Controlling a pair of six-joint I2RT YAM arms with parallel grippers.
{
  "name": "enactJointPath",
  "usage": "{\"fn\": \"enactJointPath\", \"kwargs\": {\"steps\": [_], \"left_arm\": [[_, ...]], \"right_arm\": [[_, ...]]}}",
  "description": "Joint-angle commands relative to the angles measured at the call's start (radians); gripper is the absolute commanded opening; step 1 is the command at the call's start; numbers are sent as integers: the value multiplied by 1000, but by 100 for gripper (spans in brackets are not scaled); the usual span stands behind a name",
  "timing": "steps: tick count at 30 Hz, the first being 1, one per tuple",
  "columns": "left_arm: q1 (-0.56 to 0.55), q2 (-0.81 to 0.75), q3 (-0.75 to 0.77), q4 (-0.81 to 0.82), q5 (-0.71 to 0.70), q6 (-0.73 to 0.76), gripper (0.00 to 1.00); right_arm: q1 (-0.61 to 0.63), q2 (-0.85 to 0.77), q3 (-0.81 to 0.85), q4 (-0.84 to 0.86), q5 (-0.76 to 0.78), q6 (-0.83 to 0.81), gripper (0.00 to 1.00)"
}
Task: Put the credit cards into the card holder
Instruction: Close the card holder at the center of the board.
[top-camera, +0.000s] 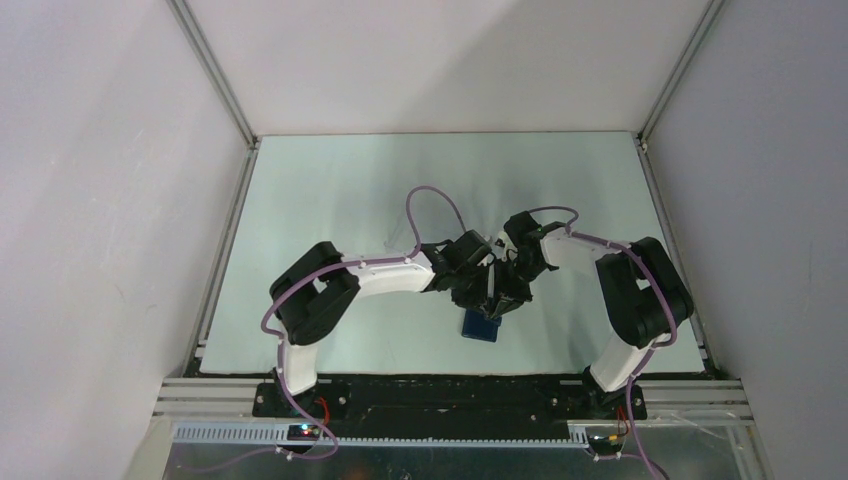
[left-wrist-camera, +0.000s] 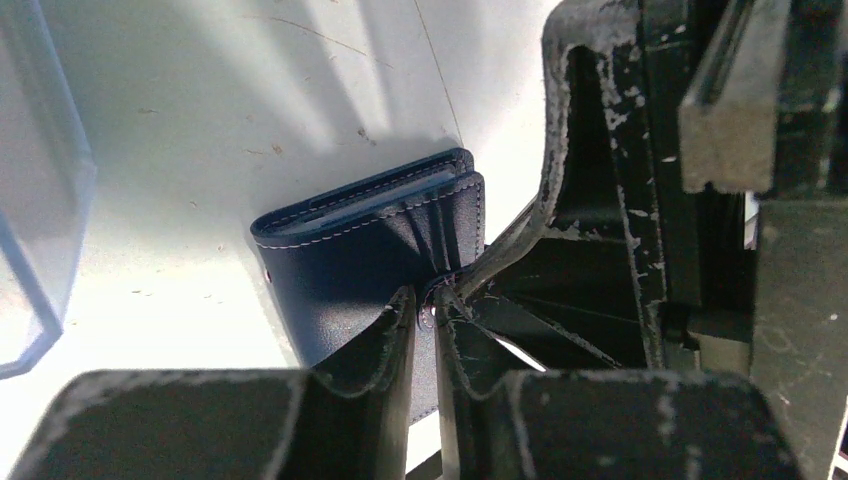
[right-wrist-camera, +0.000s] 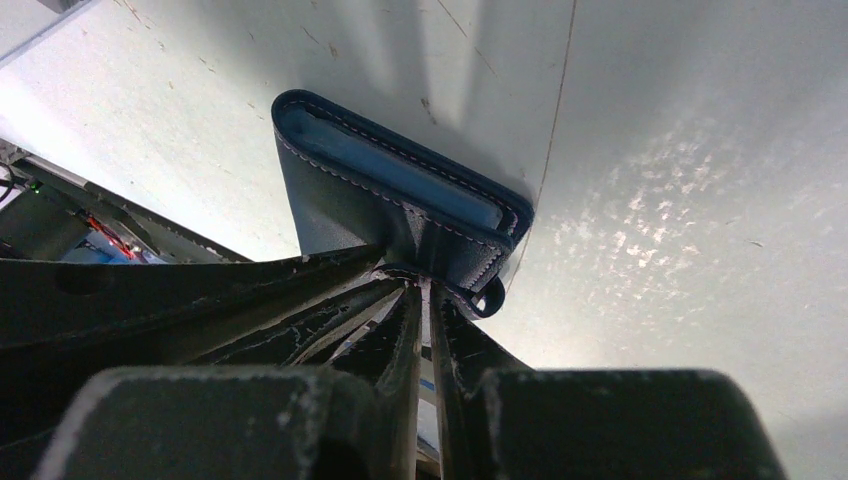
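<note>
The navy card holder (top-camera: 480, 326) lies folded on the table below both grippers. In the left wrist view the card holder (left-wrist-camera: 350, 260) shows its stitched edge and paler blue inside. My left gripper (left-wrist-camera: 430, 305) is shut on the holder's far edge. In the right wrist view the holder (right-wrist-camera: 350, 195) has a small loop (right-wrist-camera: 490, 300) at its corner, and my right gripper (right-wrist-camera: 425, 285) is shut on that same far edge. The two grippers (top-camera: 470, 280) (top-camera: 512, 285) touch tip to tip. One pale see-through plastic piece (left-wrist-camera: 35, 200) lies at the left edge.
The pale table (top-camera: 350, 190) is walled by white panels with metal frame rails (top-camera: 215, 250). The right gripper's black fingers (left-wrist-camera: 610, 200) fill the right of the left wrist view. The arm bases and wiring sit at the near edge (top-camera: 450, 400).
</note>
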Motion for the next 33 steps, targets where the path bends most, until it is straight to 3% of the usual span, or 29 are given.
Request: {"fn": "enactJointPath", "kwargs": {"steps": [1,6,13,23,33], "left_arm": [[-23,-6,-28,-5,-2,16,18],[-28,10,-28,-5,-19,16,16],[-34,16,-31,-36,-50,13,1],[-68,68,-4,-149,-109,-17,0],[-69,92,-1,-227,-158,-58,0]], "right_arm": [[47,95,-60,102,134,-10,13],[46,102,-60,103,135,-10,13],[52,128,-60,100,164,-2,13],[110,163,-67,85,286,52,12],[145,200,-167,153,295,113,10]]}}
